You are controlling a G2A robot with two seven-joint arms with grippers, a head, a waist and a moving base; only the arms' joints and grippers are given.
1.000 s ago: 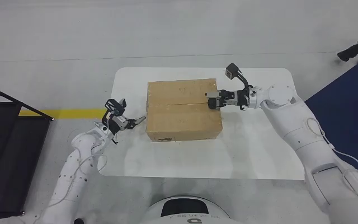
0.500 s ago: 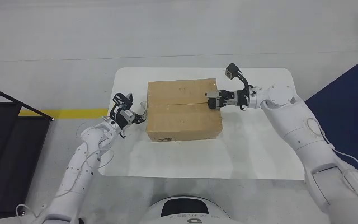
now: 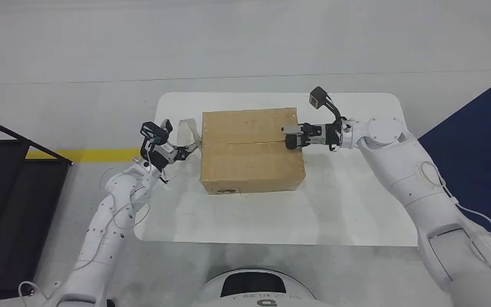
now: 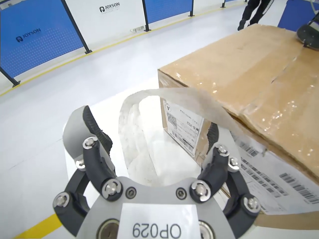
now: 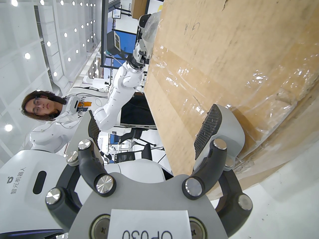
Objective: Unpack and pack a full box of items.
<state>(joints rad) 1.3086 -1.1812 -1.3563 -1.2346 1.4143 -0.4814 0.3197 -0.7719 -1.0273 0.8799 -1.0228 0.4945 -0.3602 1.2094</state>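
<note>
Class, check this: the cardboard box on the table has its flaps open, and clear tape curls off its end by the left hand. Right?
Not quite: the top view shows the box with its flaps shut. The tape does curl off its end by the left hand.

The box (image 3: 252,150) stands on the table (image 3: 345,215), with more tabletop to the box's right and near side than to its left and far side. Just off the box's left side is the left gripper (image 3: 181,150). A strip of tape (image 3: 186,129) arches from the box's top left edge down between its spread fingers. The right gripper (image 3: 291,139) is over the box's right edge, at the end of the top seam.
</note>
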